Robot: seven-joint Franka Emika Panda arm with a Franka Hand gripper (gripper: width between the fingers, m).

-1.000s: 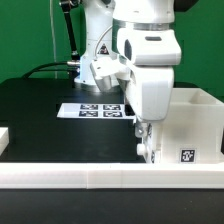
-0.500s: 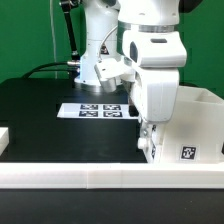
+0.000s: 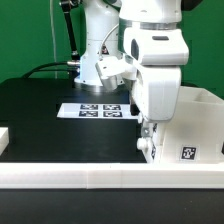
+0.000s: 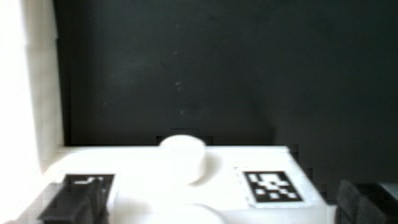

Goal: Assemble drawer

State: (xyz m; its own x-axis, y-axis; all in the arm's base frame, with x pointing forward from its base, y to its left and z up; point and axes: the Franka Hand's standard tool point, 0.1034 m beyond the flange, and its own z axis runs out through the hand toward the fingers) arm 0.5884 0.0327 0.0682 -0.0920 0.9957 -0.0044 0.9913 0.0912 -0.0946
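The large white hollow housing (image 3: 192, 125) of the drawer stands at the exterior view's right, with a tag on its front face. My gripper (image 3: 148, 138) hangs low at the housing's left side and hides what lies under it. In the wrist view, a white drawer part (image 4: 178, 180) with a round knob (image 4: 182, 148) and two square tags lies between my dark fingers (image 4: 365, 200). The gripper (image 4: 219, 205) is open, its jaws wide apart, with a dark gap between the part and one finger. A small white piece (image 3: 4, 136) sits at the left edge.
The marker board (image 3: 98, 110) lies flat on the black table behind the gripper. The long low white border wall (image 3: 100, 178) runs along the front. A white surface (image 4: 18, 80) borders one side of the wrist view. Black cables trail at the back left.
The arm and gripper have shifted slightly toward the exterior view's right, closer to the housing. The housing has shifted and turned slightly; the marker board has not moved.
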